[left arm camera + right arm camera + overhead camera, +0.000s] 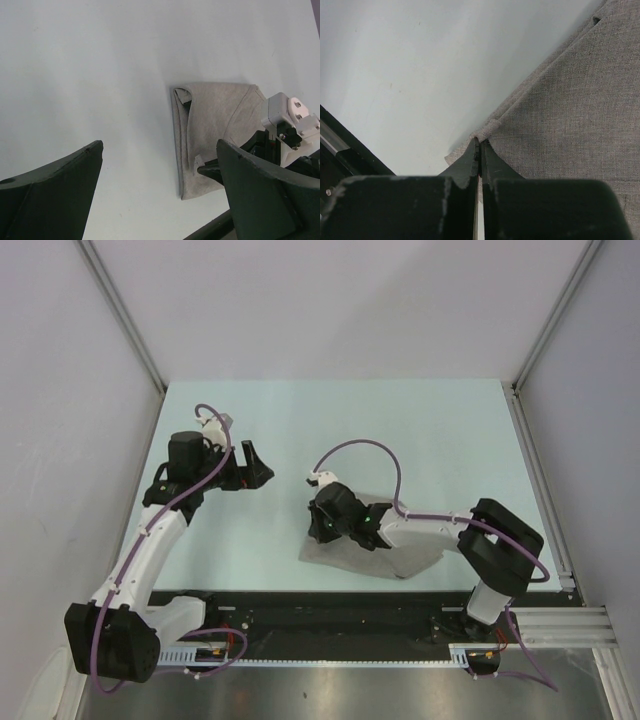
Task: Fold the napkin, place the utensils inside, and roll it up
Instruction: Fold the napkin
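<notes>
The light-grey napkin (322,553) lies folded on the pale table (420,430), near the front middle. My right gripper (322,526) sits low on its left edge, and the arm covers most of the cloth. In the right wrist view the jaws (480,143) are shut and pinch a rolled fold of the napkin (570,100) at its edge. My left gripper (256,468) is open and empty, off to the left of the napkin. The left wrist view shows the napkin (210,117) with a thick folded left edge, between my open fingers (159,150). No utensils show.
A black strip (330,615) runs along the table's near edge. Metal frame rails (540,490) border the right side, and white walls enclose the back and sides. The right arm's wrist (287,112) shows at the right of the left wrist view.
</notes>
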{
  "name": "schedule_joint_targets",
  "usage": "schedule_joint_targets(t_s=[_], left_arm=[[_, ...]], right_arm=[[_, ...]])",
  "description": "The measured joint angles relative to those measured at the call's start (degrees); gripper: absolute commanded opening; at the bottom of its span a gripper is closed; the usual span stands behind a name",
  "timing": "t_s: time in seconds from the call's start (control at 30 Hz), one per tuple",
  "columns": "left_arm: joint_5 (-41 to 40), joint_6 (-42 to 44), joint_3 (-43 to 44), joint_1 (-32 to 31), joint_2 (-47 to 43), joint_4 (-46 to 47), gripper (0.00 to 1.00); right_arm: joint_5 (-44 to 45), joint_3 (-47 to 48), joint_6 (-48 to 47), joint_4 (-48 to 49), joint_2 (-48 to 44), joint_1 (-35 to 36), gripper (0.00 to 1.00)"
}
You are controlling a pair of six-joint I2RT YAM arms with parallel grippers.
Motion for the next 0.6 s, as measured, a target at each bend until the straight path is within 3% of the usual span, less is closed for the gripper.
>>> schedule_joint_targets(t_s=[0.1,0.17,0.2,0.3,0.57,0.6], left_arm=[[0.0,0.0,0.0,0.0,0.0,0.0,1.0],[0.0,0.0,0.0,0.0,0.0,0.0,1.0],[0.0,0.0,0.0,0.0,0.0,0.0,1.0],[0.0,0.0,0.0,0.0,0.0,0.0,1.0],[0.0,0.0,0.0,0.1,0.0,0.0,0.99],[0.0,0.0,0.0,0.1,0.0,0.0,0.98]], right_arm=[[0.0,0.0,0.0,-0.2,0.2,0.3,0.06],[-0.1,0.0,0.0,-0.2,0.2,0.5,0.14],[-0.4,0.0,-0.2,-0.2,0.2,0.7,0.25],[-1.0,0.0,-0.5,-0.5,0.2,1.4,0.43],[-1.2,-0.1,-3.5,-6.4,-3.5,4.9,0.61],[-1.1,-0.2,-3.8,-7.2,-5.3,5.2,0.68]])
